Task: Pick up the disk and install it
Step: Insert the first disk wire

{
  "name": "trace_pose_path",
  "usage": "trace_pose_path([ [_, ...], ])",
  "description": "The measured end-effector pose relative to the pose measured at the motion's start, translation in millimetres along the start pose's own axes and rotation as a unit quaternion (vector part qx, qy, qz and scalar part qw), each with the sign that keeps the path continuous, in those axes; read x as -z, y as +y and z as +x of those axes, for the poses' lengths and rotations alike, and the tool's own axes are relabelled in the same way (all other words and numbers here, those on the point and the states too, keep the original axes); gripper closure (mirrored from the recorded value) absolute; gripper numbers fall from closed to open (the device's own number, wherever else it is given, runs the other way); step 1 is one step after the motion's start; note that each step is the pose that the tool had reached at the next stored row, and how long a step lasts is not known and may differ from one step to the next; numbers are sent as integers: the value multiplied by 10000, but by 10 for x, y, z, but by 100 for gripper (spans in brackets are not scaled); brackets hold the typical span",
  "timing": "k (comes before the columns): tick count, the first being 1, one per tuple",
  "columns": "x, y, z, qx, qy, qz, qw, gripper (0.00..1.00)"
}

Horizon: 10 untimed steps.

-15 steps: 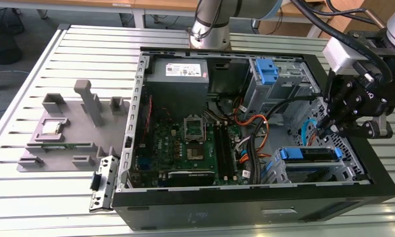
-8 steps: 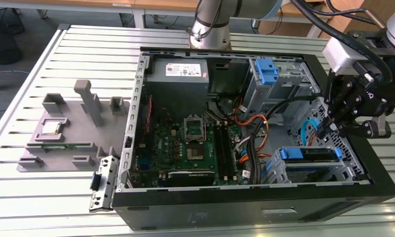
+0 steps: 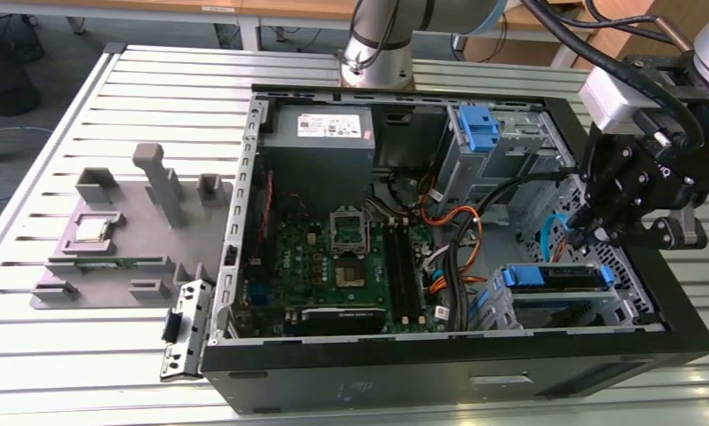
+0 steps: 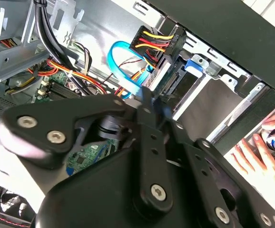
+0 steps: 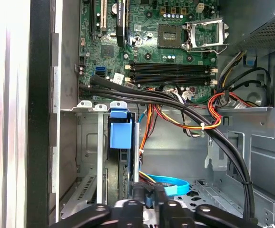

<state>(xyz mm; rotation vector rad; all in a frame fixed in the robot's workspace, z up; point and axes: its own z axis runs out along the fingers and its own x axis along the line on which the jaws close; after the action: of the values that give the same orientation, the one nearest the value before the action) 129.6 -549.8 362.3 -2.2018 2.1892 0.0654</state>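
Note:
The disk [image 3: 552, 277], a drive in a blue carrier frame, sits in the lower drive bay at the front right corner of the open computer case [image 3: 449, 368]. In the first wrist view its blue tab [image 5: 120, 133] stands up out of the bay slot. My gripper [image 3: 591, 234] hangs inside the case just above and beside that bay, apart from the disk. Its dark fingertips [image 5: 138, 194] stand close together on the end of a blue data cable, and the gripper [image 4: 148, 102] is near a power plug.
Bundled black, orange and red cables [image 5: 190, 118] cross the case beside the motherboard [image 3: 342, 257]. Another blue bracket [image 3: 481, 129] sits in the upper bay. A grey fixture [image 3: 129, 231] stands on the slatted table at the exterior view's left. A person's hand [image 4: 266, 142] rests outside the case.

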Motion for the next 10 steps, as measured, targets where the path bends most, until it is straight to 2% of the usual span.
trace_pose_path([
  [1, 0, 0, 0, 0, 0, 0, 10000, 77],
  [2, 0, 0, 0, 0, 0, 0, 10000, 70],
  [4, -2, 0, 0, 0, 2, 0, 10000, 70],
  [9, -45, 0, 2, 0, 84, 0, 10000, 70],
  [10, -46, 0, 3, 0, 89, -1, 10000, 70],
])
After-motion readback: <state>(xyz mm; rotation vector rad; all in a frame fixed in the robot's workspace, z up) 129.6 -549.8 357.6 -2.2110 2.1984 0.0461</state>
